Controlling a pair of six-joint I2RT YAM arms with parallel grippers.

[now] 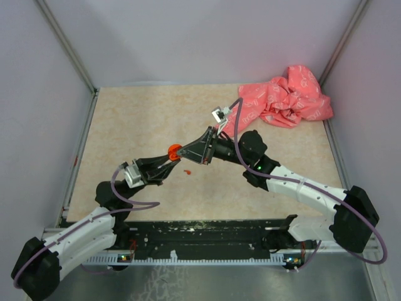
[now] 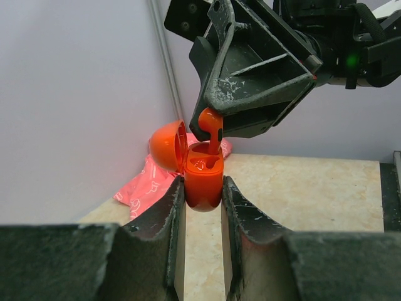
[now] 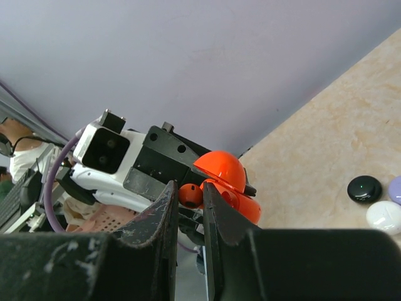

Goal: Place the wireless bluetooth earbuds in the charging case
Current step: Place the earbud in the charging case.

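Note:
My left gripper [image 1: 169, 159] is shut on the orange-red charging case [image 2: 204, 179] and holds it upright above the table, its domed lid [image 2: 168, 145] hinged open to the left. My right gripper [image 1: 183, 150] is shut on a small red earbud [image 2: 211, 122], held right over the case's open top with its stem pointing down into the case. In the right wrist view the earbud [image 3: 190, 195] sits between my fingertips [image 3: 168, 204], with the case [image 3: 245, 207] just behind. A second small red piece [image 1: 187, 170] lies on the table below the grippers.
A crumpled pink cloth [image 1: 291, 97] lies at the back right corner. Round black [image 3: 364, 188], white [image 3: 384, 216] and purple [image 3: 396, 188] pieces lie on the table at the right of the right wrist view. Grey walls surround the table.

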